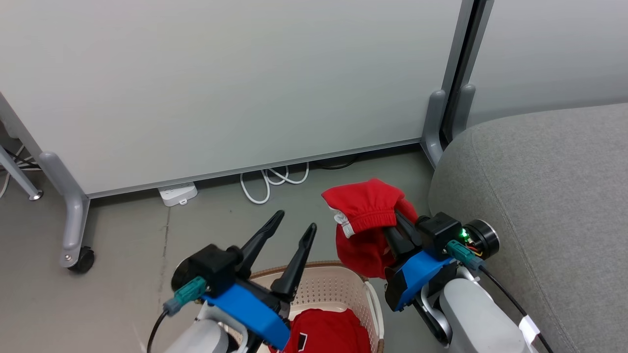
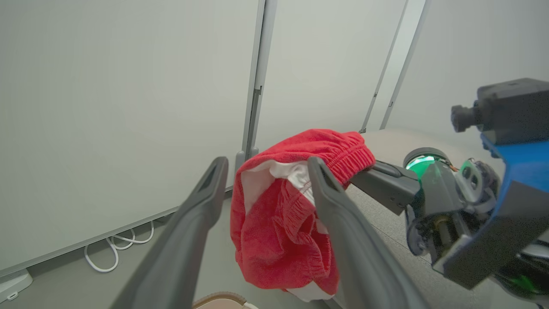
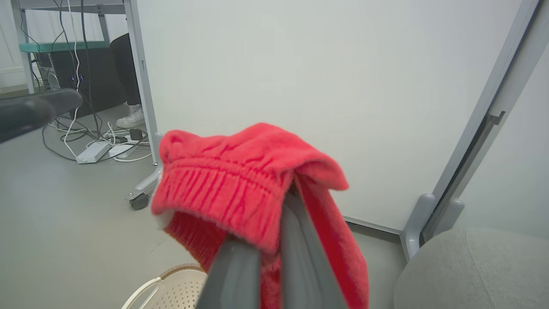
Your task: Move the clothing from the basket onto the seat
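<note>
Partly cropped: basket [image 1: 333, 289], clothing [image 1: 328, 336] inside.

No word, brand or number can be read anywhere. The closest thing to one is a small black-and-white patch [image 1: 300, 340] on the red jersey [image 1: 333, 328] lying in the basket [image 1: 333, 291], just under the base of the left gripper [image 1: 296, 220]; it is too small to tell whether it is lettering or trim. The red shorts [image 1: 365, 206] clamped in the right gripper [image 1: 397, 223] show plain cloth. A white tag [image 1: 527, 327] on the cable [image 1: 510, 294] behind that gripper looks blank.
</note>
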You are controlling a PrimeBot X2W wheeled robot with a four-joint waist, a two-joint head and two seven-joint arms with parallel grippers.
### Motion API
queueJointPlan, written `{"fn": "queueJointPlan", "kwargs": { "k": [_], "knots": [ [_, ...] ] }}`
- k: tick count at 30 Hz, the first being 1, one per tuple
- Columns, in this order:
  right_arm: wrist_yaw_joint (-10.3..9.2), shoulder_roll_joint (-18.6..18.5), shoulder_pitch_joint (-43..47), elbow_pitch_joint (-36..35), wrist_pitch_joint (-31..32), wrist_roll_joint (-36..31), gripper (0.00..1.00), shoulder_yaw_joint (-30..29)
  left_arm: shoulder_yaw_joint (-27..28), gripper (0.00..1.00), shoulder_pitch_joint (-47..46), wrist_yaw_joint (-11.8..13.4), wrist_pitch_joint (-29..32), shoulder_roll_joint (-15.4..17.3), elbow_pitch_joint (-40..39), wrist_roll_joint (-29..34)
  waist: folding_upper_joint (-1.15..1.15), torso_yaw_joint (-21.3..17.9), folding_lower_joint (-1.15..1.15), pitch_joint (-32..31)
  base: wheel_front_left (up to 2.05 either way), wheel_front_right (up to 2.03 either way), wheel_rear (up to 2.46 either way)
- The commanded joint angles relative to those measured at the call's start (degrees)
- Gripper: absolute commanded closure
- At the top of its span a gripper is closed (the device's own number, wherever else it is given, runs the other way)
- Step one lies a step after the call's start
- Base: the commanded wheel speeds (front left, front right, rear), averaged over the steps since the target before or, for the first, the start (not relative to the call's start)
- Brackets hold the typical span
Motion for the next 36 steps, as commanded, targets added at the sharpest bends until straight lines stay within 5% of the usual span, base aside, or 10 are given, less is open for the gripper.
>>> {"fn": "queueJointPlan", "kwargs": {
  "k": [1, 10, 20, 36],
  "knots": [
    [-0.02, -0.1, 0.7, -0.1, -0.3, -0.2, 1.0, 0.0, 3.3, 0.0, 4.2, -0.3, -0.2, 0.8, -2.5, 3.6, 0.0, 0.0, 0.0, -0.1, 0.0, 0.0, 0.0],
    [-0.02, -0.1, 0.9, 0.1, -0.3, -0.4, 1.0, -0.6, 12.5, 0.0, 17.5, -1.6, -0.2, 1.0, -5.9, 12.6, 0.0, 0.2, 0.0, -0.3, 0.0, 0.0, 0.0],
    [-0.02, -0.1, 1.1, 0.1, -0.3, -0.9, 1.0, -1.4, 20.3, 0.0, 20.3, -5.0, -0.2, -2.2, -4.0, 17.3, 0.0, 0.8, 0.0, 0.2, 0.0, 0.0, 0.0],
    [-0.02, -0.1, -0.2, 0.1, -0.2, 0.0, 1.0, -0.9, 23.8, 0.0, 20.4, -6.2, -0.2, -4.6, -3.7, 21.0, 0.0, -2.8, 0.0, 1.0, 0.0, 0.0, 0.0]
  ]
}}
